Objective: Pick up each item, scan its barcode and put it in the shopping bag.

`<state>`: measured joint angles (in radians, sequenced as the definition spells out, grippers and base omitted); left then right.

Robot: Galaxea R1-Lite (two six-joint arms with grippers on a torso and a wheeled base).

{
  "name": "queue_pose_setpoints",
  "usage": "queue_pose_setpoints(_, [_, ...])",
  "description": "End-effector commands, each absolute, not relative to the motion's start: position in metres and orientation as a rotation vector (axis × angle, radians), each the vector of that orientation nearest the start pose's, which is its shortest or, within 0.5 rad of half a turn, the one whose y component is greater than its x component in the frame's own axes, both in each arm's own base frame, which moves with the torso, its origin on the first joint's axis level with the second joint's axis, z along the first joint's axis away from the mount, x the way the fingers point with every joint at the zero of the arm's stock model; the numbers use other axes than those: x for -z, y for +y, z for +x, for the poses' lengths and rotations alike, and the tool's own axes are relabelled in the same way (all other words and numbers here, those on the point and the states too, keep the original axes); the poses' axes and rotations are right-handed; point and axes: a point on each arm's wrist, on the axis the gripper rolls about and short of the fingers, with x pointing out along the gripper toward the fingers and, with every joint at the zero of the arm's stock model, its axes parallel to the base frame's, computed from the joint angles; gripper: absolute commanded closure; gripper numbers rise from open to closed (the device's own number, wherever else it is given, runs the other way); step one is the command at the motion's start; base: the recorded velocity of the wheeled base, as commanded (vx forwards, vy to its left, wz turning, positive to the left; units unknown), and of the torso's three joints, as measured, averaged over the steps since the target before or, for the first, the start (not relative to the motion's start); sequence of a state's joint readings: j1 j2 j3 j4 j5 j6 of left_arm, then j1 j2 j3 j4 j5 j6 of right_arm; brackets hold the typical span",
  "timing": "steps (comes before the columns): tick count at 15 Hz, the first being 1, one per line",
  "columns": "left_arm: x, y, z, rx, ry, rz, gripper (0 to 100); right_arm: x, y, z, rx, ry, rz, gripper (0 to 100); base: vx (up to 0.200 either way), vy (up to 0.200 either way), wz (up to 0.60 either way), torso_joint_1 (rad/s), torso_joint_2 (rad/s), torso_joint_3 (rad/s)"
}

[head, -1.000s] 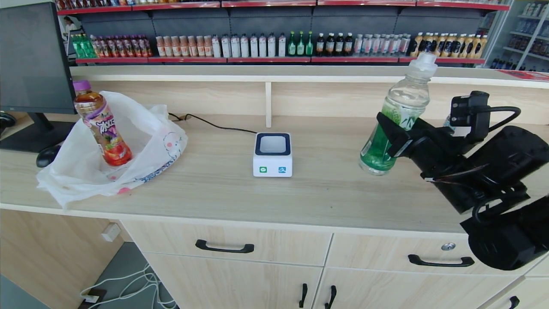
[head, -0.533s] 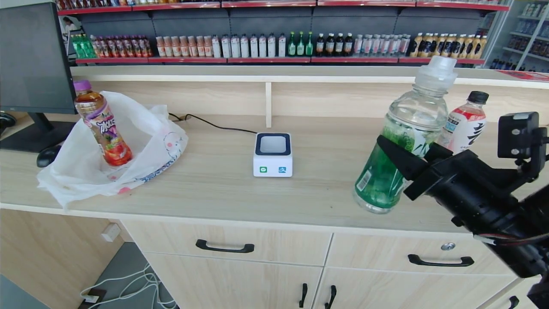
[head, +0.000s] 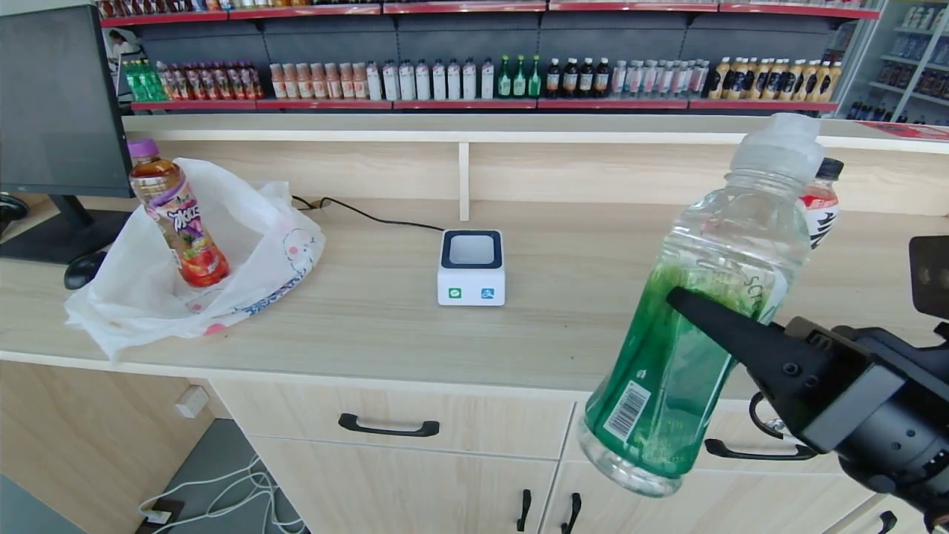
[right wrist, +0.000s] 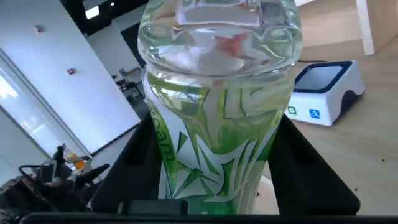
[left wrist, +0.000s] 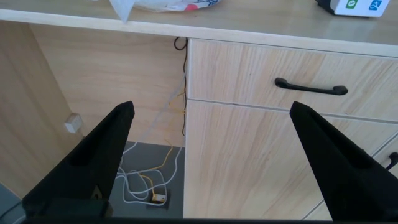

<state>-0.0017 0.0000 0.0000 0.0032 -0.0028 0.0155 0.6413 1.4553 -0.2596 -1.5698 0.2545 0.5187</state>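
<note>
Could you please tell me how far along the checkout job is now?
Looks done: the purple-capped red tea bottle stands in the white plastic shopping bag. In hand: the right gripper holds the clear green-labelled bottle lifted clear of the wooden counter, barcode showing, short of the white box scanner. Left: scanning and bagging it, then the black-capped white bottle on the counter.

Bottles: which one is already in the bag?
The purple-capped tea bottle, leaning in the white bag; the green bottle is gripped, the black-capped one stands on the counter.
</note>
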Motion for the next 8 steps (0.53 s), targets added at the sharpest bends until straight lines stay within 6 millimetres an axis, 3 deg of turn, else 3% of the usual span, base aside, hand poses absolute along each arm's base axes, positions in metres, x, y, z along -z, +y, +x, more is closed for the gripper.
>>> queue_pose_setpoints(1, [-0.075,0.0,-0.023,0.005,0.003,0.015,0,-0.21,0.127,0.151,-1.038,-0.117,0.661,100,0.0,0.0,0.0,0.0,0.0,0.0])
queue_pose_setpoints(4, [-0.076,0.0,-0.023,0.005,0.001,0.015,0,-0.221,0.139,0.154,-1.135,-0.046,0.818,100,0.0,0.0,0.0,0.0,0.0,0.0])
queue_pose_setpoints(8, [-0.075,0.0,-0.023,0.005,0.003,0.015,0,-0.221,0.158,0.154,-1.204,0.041,0.904,100,0.0,0.0,0.0,0.0,0.0,0.0])
